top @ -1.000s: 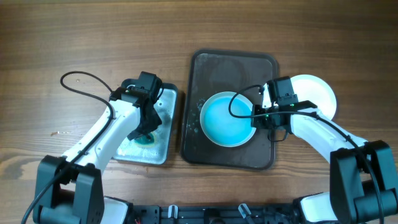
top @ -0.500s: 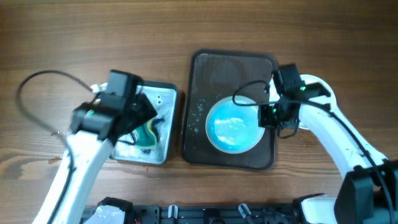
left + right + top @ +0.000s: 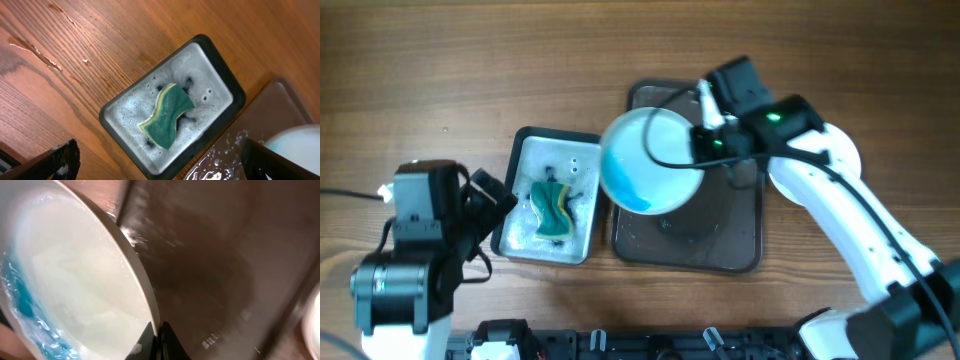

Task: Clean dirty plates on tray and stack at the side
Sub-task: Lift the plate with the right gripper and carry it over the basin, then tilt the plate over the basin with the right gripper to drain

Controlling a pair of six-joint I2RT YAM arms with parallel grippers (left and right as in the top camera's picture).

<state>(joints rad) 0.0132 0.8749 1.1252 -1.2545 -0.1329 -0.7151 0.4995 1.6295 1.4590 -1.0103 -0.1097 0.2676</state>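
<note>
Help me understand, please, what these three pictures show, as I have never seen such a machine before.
These are two robot arms at a wooden table, each ending in a two-finger pincer. One picture looks straight down from above. The other two come from small cameras on the wrists, so each shows its own fingers. The right pincer is shut on the rim of a white plate and holds it tilted above a dark brown tray. Blue liquid sits along one side of the plate. The left pincer is open and holds nothing. Beside it, a grey tray holds foamy water and a green-yellow sponge. A second plate lies to the right of the brown tray, partly hidden by the right arm.
</note>
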